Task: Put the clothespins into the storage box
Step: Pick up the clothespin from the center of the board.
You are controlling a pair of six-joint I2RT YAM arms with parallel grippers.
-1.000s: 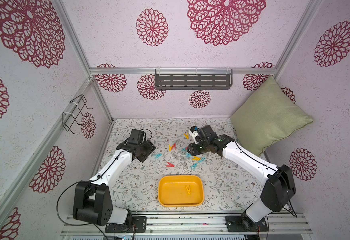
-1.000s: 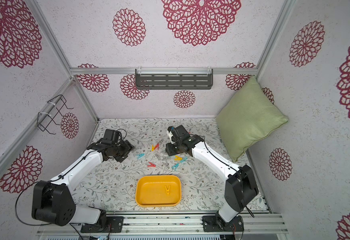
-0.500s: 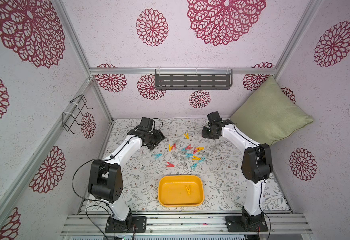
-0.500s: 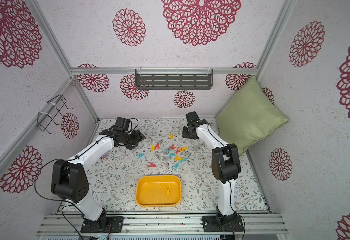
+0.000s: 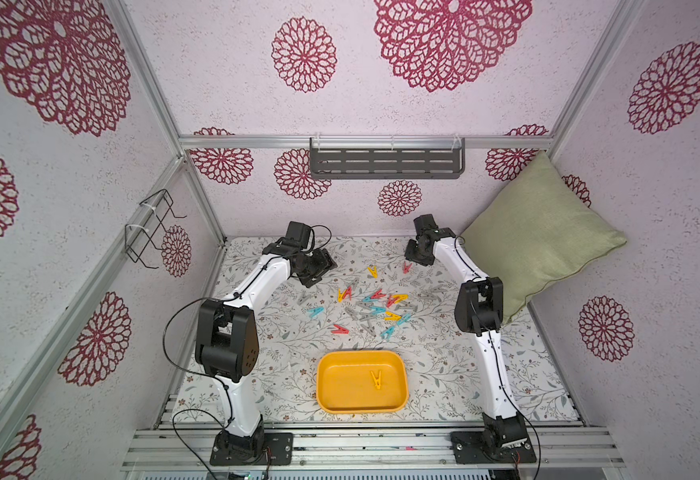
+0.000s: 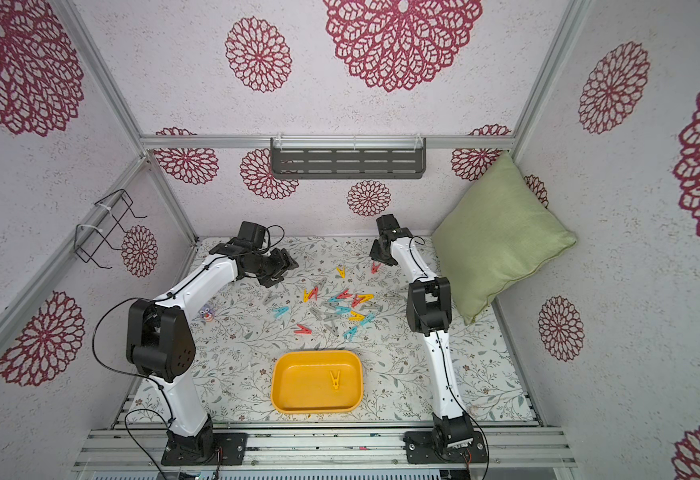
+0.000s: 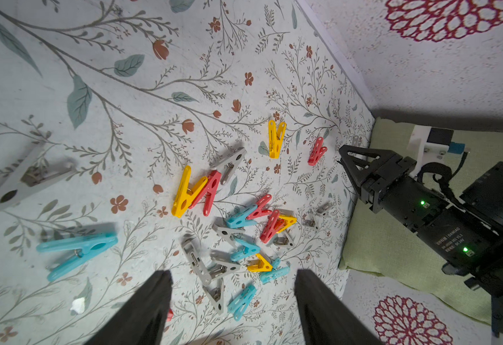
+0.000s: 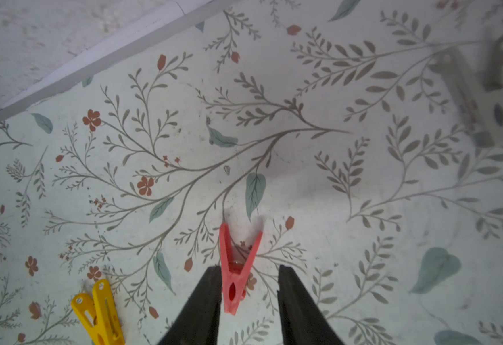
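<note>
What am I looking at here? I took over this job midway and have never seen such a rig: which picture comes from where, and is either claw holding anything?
Two white robot arms stand at the near edge of a flowered table. Each ends in a two-fingered claw. The two wide pictures come from two overhead cameras and show nearly the same scene. The two close-ups come from wrist cameras, looking past the black fingers. On the table lie scattered clothespins in red, yellow, blue and grey, and a yellow storage box with one yellow clothespin inside. The left claw is open and empty, facing those clothespins. The right claw straddles a lone red clothespin; its fingers are not yet shut on it, so nothing is held.
</note>
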